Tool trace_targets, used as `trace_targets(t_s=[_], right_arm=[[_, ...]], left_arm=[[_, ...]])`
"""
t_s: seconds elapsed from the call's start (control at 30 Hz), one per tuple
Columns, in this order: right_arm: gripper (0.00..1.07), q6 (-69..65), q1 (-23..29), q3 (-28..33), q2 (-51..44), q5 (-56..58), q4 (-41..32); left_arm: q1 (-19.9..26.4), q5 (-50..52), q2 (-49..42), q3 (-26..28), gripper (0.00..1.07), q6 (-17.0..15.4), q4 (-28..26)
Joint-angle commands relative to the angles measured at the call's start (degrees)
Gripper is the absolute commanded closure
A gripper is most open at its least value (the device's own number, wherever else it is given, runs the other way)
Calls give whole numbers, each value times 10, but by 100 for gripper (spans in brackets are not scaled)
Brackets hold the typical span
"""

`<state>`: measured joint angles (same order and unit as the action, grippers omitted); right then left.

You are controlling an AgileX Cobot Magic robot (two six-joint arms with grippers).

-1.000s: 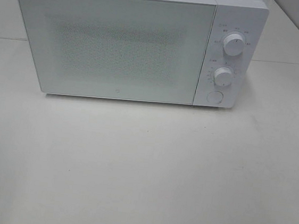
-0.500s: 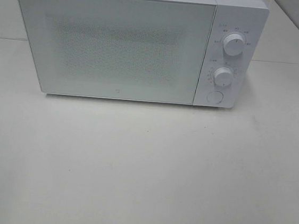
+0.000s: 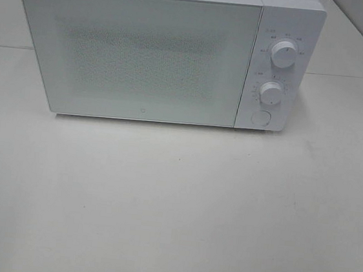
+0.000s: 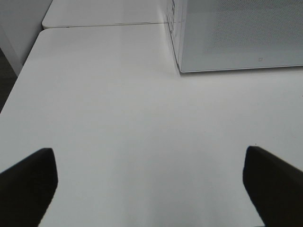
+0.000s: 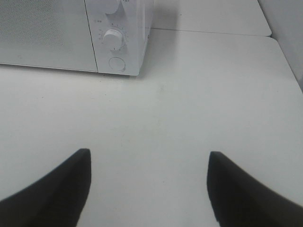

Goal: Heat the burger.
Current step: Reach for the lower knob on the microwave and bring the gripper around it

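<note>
White table is carrying a white microwave, its door shut. Left tool and right tool are hanging low over bare table, both spread, gripping nothing. The burger is showing in no view; whether it is sitting behind the speckled door, cannot tell. Likely step: the right tool pressing the round button squarely, the left keeping clear of the door's swing. Dial markings are too small to read.
</note>
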<state>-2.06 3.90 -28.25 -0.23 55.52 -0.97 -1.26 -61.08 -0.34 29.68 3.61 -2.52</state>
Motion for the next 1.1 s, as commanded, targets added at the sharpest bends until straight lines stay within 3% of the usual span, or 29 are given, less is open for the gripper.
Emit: trace_targets(t_s=[0.03,0.73,0.83,0.9,1.1], right_arm=[[41,-1,-3,1,-15,-5,-3],[40,-8,0,1,-15,-6,-1],[36,-9,0,0,-15,-7,1],[27,-12,0,-6,-12,-13,1],[26,-13,0,-10,19,-17,1]], left_arm=[[3,-3,-9,0,6,0,2],[3,-3,-8,0,6,0,2],[3,-3,-8,0,6,0,2],[3,-3,-8,0,6,0,2],[3,-3,-8,0,6,0,2]])
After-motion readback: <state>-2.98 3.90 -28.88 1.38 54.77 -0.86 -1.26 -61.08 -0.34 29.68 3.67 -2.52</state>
